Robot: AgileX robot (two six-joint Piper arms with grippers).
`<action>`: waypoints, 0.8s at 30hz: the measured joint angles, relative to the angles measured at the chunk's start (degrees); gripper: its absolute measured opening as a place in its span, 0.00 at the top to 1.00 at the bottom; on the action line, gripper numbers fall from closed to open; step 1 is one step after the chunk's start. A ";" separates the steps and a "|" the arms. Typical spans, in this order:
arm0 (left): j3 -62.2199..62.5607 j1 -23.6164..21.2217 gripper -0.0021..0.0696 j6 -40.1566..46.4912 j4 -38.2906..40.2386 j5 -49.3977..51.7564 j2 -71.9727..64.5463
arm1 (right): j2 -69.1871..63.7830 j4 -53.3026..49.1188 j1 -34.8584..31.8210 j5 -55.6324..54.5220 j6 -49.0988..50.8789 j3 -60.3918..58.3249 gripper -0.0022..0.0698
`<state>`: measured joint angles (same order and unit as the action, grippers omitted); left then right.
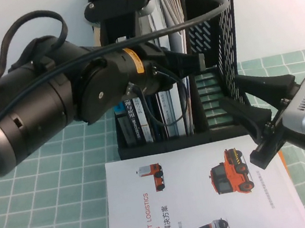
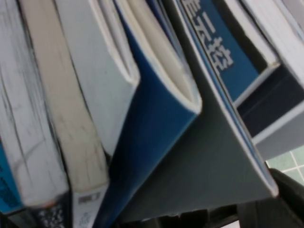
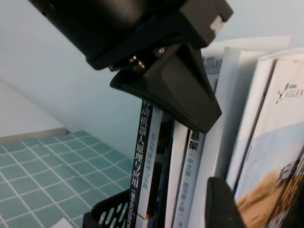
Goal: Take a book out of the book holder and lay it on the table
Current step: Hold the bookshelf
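The black book holder (image 1: 223, 38) stands at the back of the table (image 1: 47, 184) with several books upright in it. The book (image 3: 280, 142), pale blue with a sandy-tan stripe and a tiny car, stands in the holder on its right side, seen in the right wrist view. My left gripper (image 1: 193, 60) reaches in among the book tops from the left. The left wrist view shows blue and white books (image 2: 156, 123) very close. My right gripper (image 1: 230, 92) is open and empty, just in front of the holder's right end, apart from the book.
A white brochure picturing orange vehicles (image 1: 196, 200) lies flat on the table in front of the holder. Narrow books with printed spines (image 3: 147, 161) fill the holder's left compartments. A pale wall stands behind the holder. My left arm's bulk hangs over the table's left half.
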<state>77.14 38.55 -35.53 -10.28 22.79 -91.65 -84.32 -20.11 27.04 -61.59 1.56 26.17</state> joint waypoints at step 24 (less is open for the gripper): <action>0.13 -0.46 0.97 -2.31 -0.67 -2.14 -1.96 | -1.66 3.43 0.20 -0.02 -2.45 1.47 0.50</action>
<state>77.27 38.08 -37.83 -10.95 20.65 -93.61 -85.99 -16.68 27.24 -61.61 -0.89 27.64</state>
